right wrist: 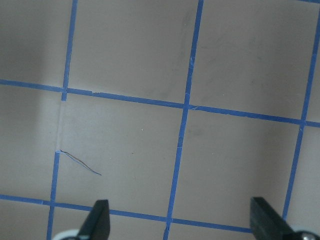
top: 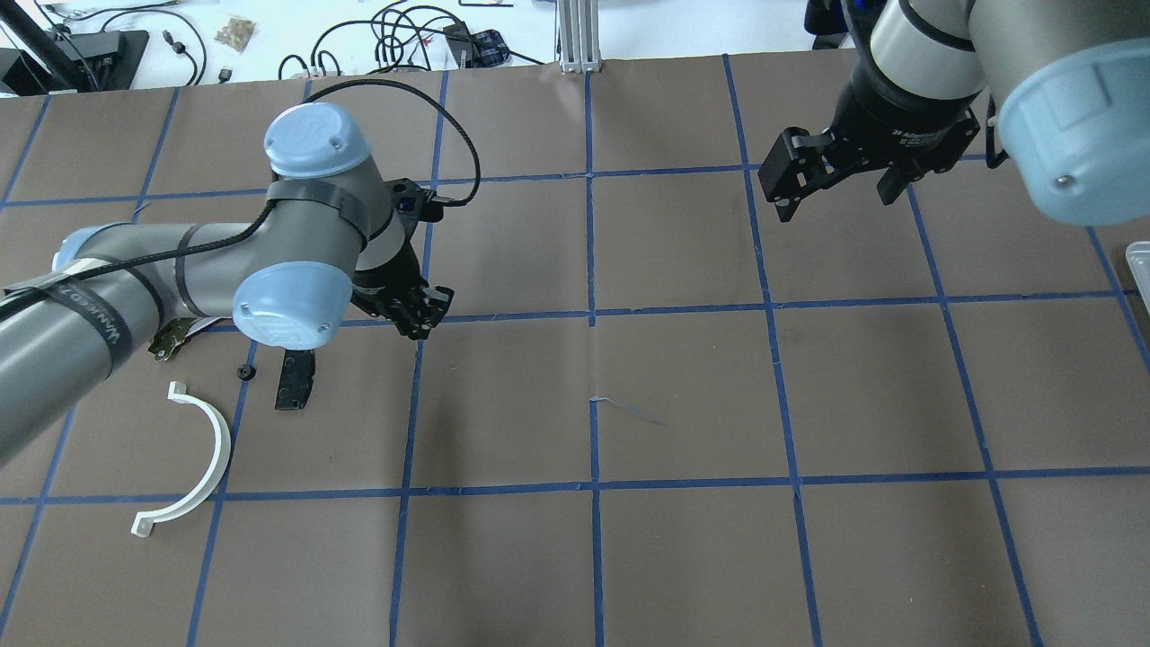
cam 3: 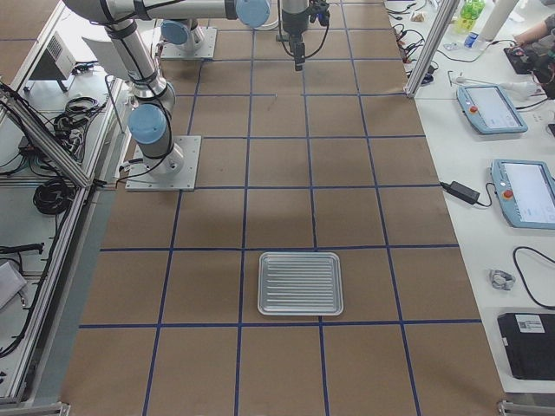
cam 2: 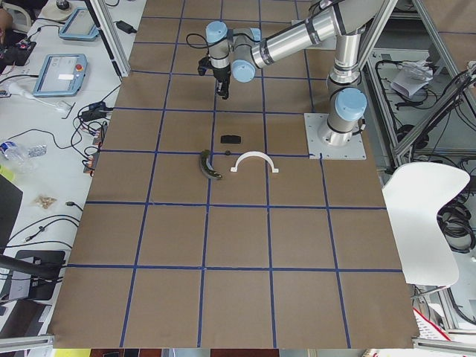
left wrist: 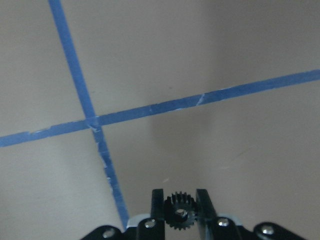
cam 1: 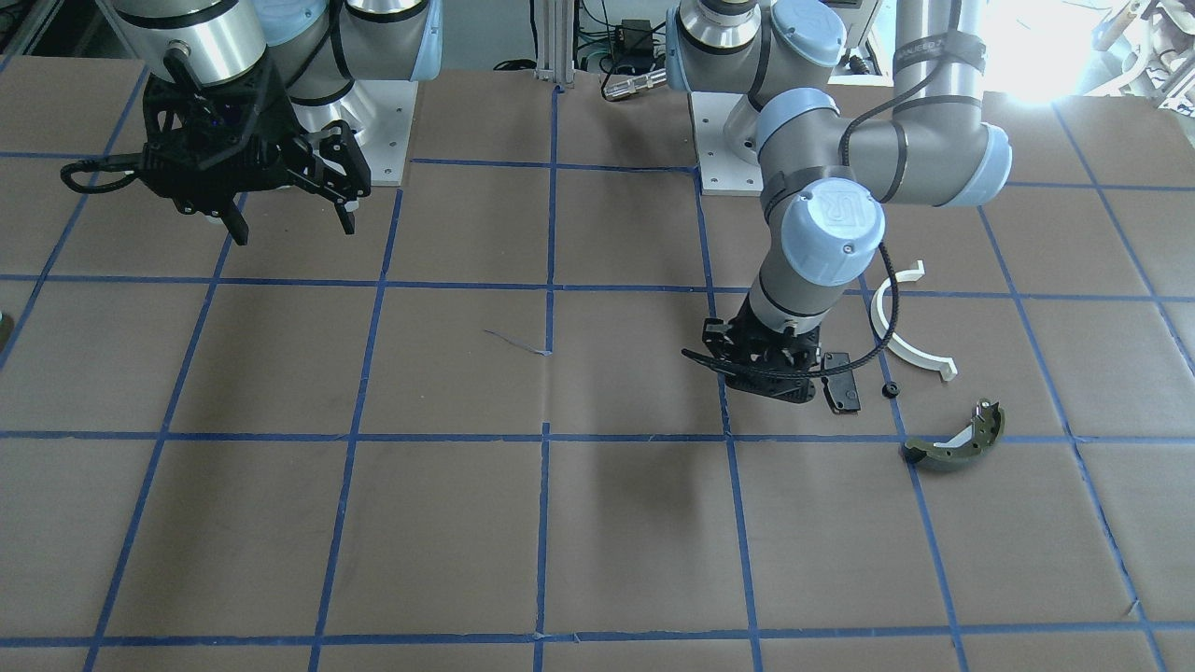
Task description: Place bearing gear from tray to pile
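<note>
A small black toothed bearing gear (left wrist: 181, 214) sits clamped between the fingers of my left gripper (left wrist: 180, 199), just above the brown paper near a blue tape crossing. That left gripper (top: 419, 310) hangs low beside the pile. The pile holds a white plastic half-ring (top: 193, 458), a black rectangular pad (top: 295, 379) and an olive-green brake shoe (cam 1: 957, 439), which the arm mostly hides in the overhead view. The tray (cam 3: 300, 282) lies empty at the table's other end. My right gripper (top: 835, 193) hovers open with nothing in it, far from the pile.
A tiny black round part (top: 243, 371) lies between the pad and the half-ring. Blue tape lines grid the brown paper. Cables and devices lie beyond the far table edge (top: 386, 40). Pendants (cam 3: 525, 192) rest on a side bench.
</note>
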Available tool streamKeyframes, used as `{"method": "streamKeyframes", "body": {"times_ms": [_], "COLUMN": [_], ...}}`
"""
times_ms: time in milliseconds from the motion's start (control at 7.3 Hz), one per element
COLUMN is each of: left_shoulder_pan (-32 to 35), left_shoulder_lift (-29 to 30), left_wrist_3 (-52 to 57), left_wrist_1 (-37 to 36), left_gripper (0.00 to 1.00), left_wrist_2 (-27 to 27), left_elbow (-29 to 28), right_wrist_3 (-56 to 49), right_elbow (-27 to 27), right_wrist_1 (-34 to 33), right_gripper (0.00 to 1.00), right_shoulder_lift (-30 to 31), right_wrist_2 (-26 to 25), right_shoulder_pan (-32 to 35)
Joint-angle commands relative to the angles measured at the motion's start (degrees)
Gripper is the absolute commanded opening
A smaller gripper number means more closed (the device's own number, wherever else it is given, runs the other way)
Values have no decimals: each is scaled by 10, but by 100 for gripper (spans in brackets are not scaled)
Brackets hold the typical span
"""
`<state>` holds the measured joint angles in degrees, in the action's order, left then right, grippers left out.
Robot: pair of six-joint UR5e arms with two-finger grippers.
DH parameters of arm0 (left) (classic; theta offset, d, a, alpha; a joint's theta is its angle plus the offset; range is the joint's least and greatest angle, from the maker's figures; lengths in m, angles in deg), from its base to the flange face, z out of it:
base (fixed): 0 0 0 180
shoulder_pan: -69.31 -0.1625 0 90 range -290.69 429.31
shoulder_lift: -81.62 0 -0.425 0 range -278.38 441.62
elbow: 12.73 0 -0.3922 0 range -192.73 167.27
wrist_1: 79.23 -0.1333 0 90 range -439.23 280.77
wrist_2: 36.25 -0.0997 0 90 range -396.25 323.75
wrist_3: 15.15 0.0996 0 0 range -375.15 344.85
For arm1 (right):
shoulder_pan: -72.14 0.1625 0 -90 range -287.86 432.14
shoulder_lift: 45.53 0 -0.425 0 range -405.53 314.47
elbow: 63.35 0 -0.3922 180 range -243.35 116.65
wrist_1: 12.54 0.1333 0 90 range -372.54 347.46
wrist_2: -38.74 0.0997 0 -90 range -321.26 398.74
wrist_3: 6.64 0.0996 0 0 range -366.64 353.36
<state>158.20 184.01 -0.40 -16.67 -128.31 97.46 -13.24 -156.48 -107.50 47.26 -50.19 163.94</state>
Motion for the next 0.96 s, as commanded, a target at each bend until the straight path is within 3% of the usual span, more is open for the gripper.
{"method": "streamKeyframes", "body": {"times_ms": [0, 274, 822], "left_shoulder_pan": [-93, -158, -212], "left_shoulder_lift": [-13, -13, -8], "left_wrist_3": [43, 83, 99], "left_wrist_1": [2, -5, -25], "left_gripper": [0, 0, 2], "left_wrist_2": [-12, -12, -12], "left_elbow": [16, 41, 57], "right_wrist_3": [0, 0, 0], "right_elbow": [0, 0, -1], "right_wrist_1": [0, 0, 0], "right_gripper": [100, 100, 100], "right_shoulder_lift": [0, 0, 0], "right_wrist_2": [2, 2, 3], "right_shoulder_pan": [0, 0, 0]}}
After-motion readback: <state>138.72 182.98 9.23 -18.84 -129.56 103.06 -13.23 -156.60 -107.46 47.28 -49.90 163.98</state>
